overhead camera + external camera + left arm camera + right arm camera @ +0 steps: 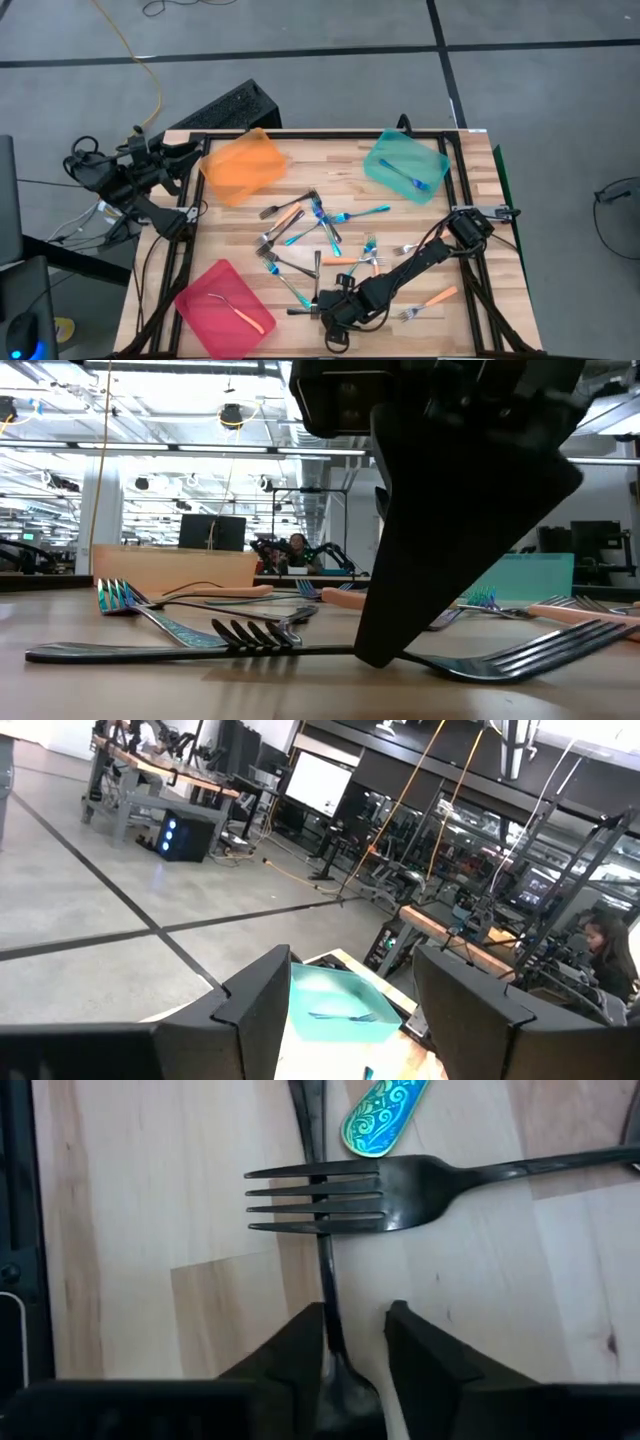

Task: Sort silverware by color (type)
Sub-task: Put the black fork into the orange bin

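Right gripper (pixel 355 1350) is down at the table's near edge, fingers narrowly straddling a dark fork (pixel 325 1280) whose handle runs straight ahead between them; farther on, a second dark fork's tines (pixel 315 1198) cross over it.

Orange, blue and dark forks (pixel 322 238) lie scattered and overlapping flat on the tabletop.

Evenly lit from overhead; soft, short shadows on the table (pixel 480 230). In the low view, bright ceiling strips behind, glare on the fork (pixel 520 652) tines, right gripper (pixel 450 510) a dark, blurred mass up close. Right wrist view sharp on the dark fork (pixel 330 1195), fingers (pixel 290 1355) out of focus.
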Controlling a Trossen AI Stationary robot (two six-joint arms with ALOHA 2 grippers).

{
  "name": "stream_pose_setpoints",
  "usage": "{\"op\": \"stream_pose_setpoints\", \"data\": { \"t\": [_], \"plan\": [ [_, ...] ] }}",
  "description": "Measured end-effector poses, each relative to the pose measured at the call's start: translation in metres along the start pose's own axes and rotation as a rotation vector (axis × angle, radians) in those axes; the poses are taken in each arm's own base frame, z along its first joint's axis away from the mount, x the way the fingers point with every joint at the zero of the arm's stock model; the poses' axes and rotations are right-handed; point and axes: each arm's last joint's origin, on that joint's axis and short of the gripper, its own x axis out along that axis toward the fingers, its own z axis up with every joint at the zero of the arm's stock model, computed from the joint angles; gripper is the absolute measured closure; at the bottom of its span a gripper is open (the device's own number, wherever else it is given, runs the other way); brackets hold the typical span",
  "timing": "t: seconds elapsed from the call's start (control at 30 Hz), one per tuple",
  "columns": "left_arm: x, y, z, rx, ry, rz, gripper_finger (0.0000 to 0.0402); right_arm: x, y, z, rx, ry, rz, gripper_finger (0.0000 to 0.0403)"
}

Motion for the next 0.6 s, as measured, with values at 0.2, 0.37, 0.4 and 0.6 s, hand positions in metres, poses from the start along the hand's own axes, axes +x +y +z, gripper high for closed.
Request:
{"op": "stream_pose_setpoints", "data": {
  "t": [0.2, 0.37, 0.4, 0.6],
  "plan": [
    [0.0000, 0.0000, 0.0000, 0.000, 0.000, 0.000, 0.0205, 0.0002, -0.0009, -0.0011, -0.012, 0.024, 0.005, 0.0357],
    [0.0000, 0.0000, 0.0000, 0.000, 0.001, -0.001, 0.0205, 0.0001, -0.0010, -0.0015, -0.007, 0.039, 0.015, 0.0380],
    [0.0000, 0.0000, 0.0000, 0.000, 0.001, -0.001, 0.0205, -0.0012, -0.0010, -0.0012, -0.002, 0.040, 0.018, 0.0380],
    [0.0000, 0.0000, 0.0000, 0.000, 0.001, -0.001, 0.0205, -0.0074, 0.0003, 0.0010, 0.024, 0.048, 0.029, 0.0380]
  ]
}}
